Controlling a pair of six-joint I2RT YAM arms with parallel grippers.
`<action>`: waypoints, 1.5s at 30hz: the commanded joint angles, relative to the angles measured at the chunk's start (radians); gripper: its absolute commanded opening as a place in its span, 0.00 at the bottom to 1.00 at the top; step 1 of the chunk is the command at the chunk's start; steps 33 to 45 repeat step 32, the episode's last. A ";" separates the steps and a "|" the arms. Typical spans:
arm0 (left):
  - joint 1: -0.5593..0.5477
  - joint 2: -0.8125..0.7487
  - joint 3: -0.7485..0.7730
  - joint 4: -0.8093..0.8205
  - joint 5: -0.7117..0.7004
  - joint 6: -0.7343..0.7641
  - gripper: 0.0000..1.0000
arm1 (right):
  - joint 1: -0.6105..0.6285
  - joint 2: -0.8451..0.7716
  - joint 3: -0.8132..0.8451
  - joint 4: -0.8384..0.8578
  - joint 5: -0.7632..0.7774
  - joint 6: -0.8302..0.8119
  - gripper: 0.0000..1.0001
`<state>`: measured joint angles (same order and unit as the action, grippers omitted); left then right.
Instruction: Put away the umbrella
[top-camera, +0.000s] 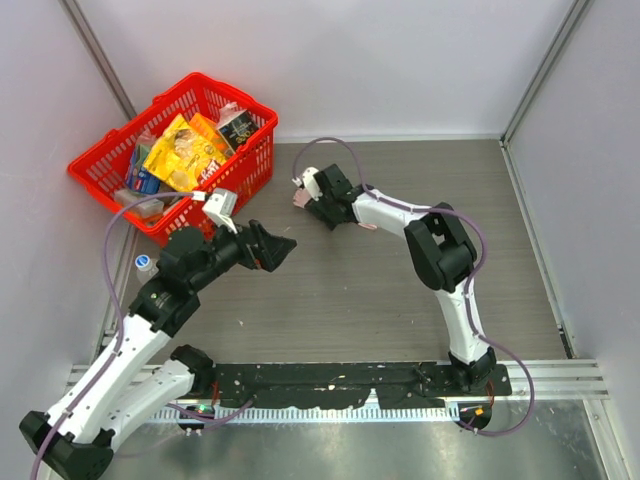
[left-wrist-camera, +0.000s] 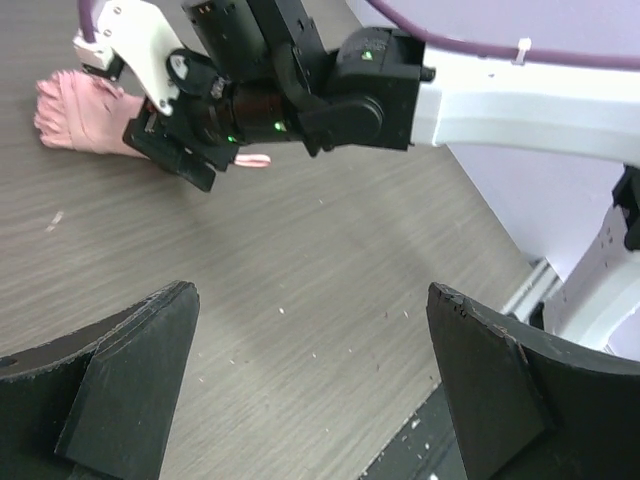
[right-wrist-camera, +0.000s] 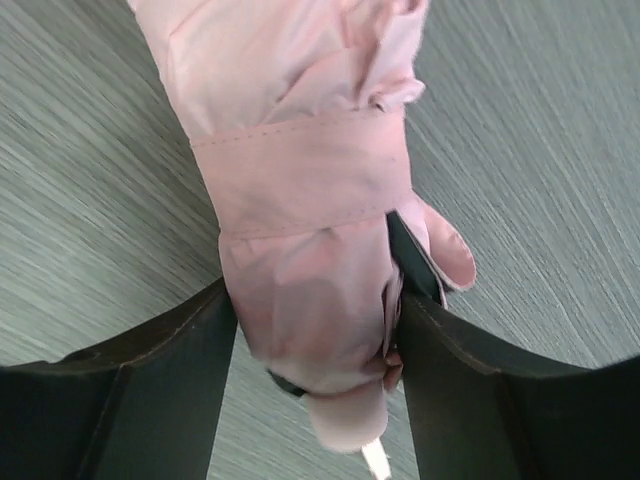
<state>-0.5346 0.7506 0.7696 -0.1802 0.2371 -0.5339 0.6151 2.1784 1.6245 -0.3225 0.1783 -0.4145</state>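
Observation:
The umbrella (right-wrist-camera: 300, 190) is a folded pale pink bundle wrapped by a pink strap, lying on the grey wood-grain table. My right gripper (right-wrist-camera: 315, 300) is opening around it, with a black finger at each side near its handle end. From above, only a bit of pink umbrella (top-camera: 301, 197) shows past the right gripper (top-camera: 318, 203), which is at the table's far middle. In the left wrist view the umbrella (left-wrist-camera: 80, 115) pokes out beyond the right gripper (left-wrist-camera: 175, 150). My left gripper (top-camera: 282, 247) hangs wide open over bare table, its jaws (left-wrist-camera: 310, 290) holding nothing.
A red basket (top-camera: 102, 182) full of packaged snacks stands at the far left, just behind my left arm. A small bottle with a white cap (top-camera: 146, 265) lies by the left wall. Walls close in the table on the left, back and right.

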 joint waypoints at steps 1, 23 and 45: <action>-0.001 -0.059 0.053 -0.019 -0.125 0.038 1.00 | 0.005 -0.055 0.091 -0.007 0.096 0.136 0.70; -0.001 -0.100 -0.024 0.421 -0.113 -0.067 1.00 | 0.006 -1.602 -0.695 -0.184 0.260 0.727 0.76; -0.001 -0.142 0.036 0.486 -0.050 -0.028 1.00 | 0.006 -1.821 -0.601 -0.098 0.196 0.700 0.82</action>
